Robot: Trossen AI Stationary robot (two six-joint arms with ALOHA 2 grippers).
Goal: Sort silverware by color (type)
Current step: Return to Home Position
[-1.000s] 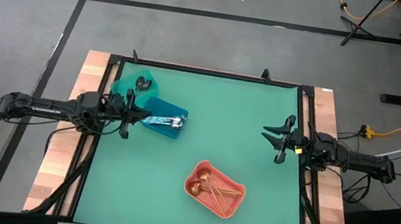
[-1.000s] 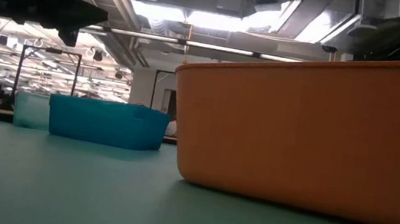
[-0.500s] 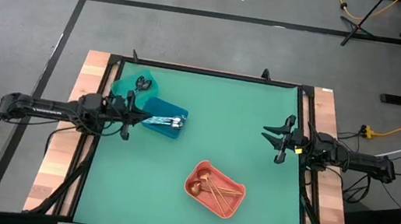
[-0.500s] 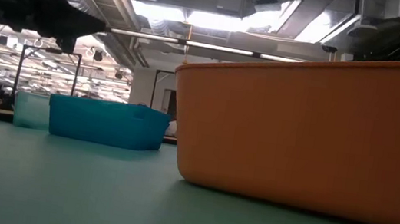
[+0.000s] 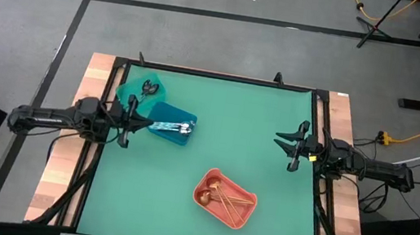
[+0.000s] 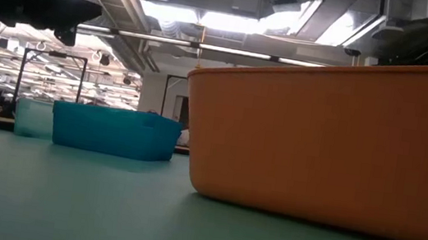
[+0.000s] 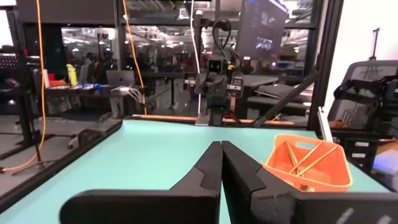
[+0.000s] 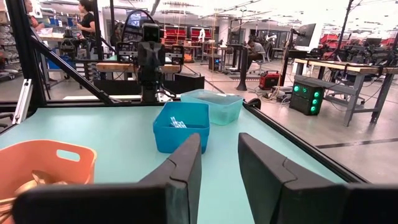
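Worktop (image 5: 217, 127): plain green surface, with light wood strips (image 5: 58, 170) along its sides.
Coral-orange bin (image 6: 335, 144): opaque; it holds copper-gold spoons (image 5: 220, 195).
Blue bin (image 6: 113, 132): opaque; it holds utensils (image 5: 180, 126) in silver and light blue, any pattern too small to tell.
Teal bin (image 8: 214, 106): pale and translucent; it holds something dark.

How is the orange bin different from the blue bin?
The orange bin is coral coloured; the blue bin is blue. The orange bin holds copper-gold spoons; the blue bin holds silvery utensils. The orange bin stands alone; the blue bin sits beside a teal bin. Both hold silverware on the green table.
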